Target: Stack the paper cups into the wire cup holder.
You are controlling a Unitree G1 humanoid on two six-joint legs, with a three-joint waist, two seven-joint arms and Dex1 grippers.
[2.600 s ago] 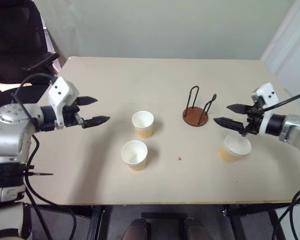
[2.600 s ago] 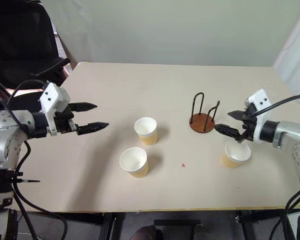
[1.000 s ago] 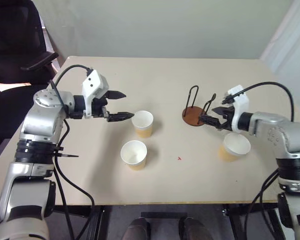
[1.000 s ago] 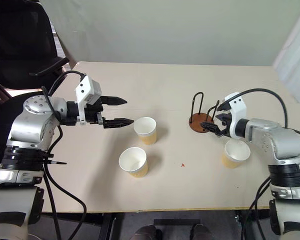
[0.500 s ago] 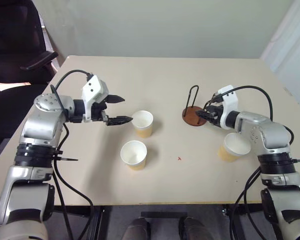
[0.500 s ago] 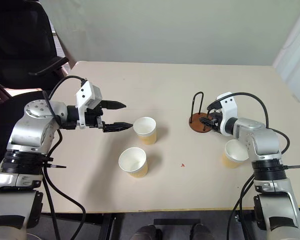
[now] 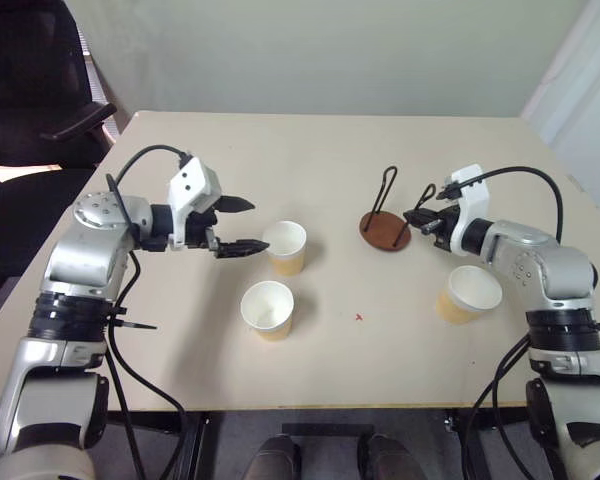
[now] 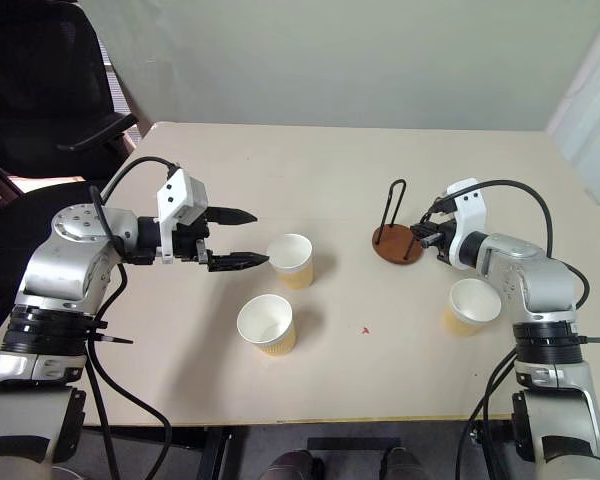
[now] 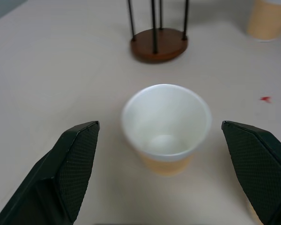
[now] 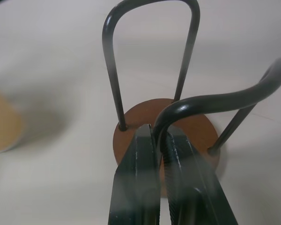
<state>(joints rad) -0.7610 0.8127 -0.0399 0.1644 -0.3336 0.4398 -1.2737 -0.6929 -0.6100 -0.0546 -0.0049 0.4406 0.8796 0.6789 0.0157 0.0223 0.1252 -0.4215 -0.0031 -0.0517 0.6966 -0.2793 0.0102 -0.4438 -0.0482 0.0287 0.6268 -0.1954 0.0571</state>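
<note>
Toward the table's (image 7: 180, 350) right edge, the right gripper (image 10: 160, 140) pinches the wire cup holder's (image 7: 385, 230) loop; the left gripper (image 7: 242, 225) gapes wide, empty; all three paper cups (image 7: 285, 247) remain unstacked.

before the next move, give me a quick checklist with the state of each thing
1. Right gripper shut on a wire loop of the holder: ok, the wrist view shows the wire pinched between its fingers.
2. Holder base flat on the table: cannot tell, it may be slightly lifted.
3. Left gripper open and lined up with the far cup: ok, the cup sits beyond its fingertips, untouched.
4. All cups upright: ok, the near cup and the right cup also stand mouth up.
5. Cups in the holder: not ok, none is stacked yet.
6. Right cup apart from the holder: ok, a gap shows between them.
</note>
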